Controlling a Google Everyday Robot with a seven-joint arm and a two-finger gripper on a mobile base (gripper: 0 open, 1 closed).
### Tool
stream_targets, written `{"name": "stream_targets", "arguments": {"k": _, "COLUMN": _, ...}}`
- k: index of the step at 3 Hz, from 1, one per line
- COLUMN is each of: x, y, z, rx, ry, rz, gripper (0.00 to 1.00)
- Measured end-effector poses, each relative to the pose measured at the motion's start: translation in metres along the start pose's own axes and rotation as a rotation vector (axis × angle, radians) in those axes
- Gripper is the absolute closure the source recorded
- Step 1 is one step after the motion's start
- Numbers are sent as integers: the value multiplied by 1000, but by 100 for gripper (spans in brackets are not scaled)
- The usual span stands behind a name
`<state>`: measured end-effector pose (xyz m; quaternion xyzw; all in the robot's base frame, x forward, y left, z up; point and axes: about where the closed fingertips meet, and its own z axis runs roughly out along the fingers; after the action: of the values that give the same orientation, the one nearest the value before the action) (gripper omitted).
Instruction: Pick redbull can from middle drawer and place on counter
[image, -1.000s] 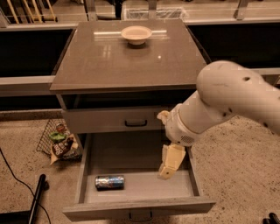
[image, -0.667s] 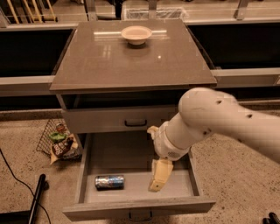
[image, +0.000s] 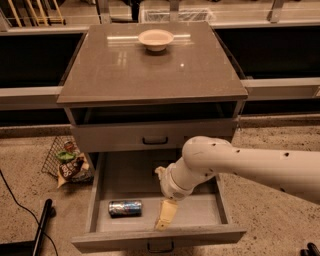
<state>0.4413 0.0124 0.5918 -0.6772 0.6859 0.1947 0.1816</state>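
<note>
Camera view shows the can (image: 125, 208) lying on its side in the open middle drawer (image: 122, 175), toward its front left. The pincer (image: 166, 217) hangs inside the drawer just right of the can, apart from it; it is open. A bowl (image: 156, 39) sits at the back of the table (image: 150, 75).

Likely an office break area: grey drawer cabinet (image: 115, 139), glossy counter (image: 150, 67), speckled floor (image: 280, 137), wire basket (image: 54, 156) of snack packets (image: 73, 168), loose black cable (image: 15, 200). The pincer (image: 166, 216) hangs inside the open middle drawer (image: 125, 180).
</note>
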Motion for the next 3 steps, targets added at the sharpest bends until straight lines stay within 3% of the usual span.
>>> {"name": "stream_targets", "arguments": {"k": 1, "x": 1, "y": -2, "z": 3, "rx": -1, "ry": -1, "rz": 1, "gripper": 0}}
{"name": "stream_targets", "arguments": {"k": 3, "x": 5, "y": -42, "z": 74, "rx": 8, "ry": -58, "rz": 14, "gripper": 0}}
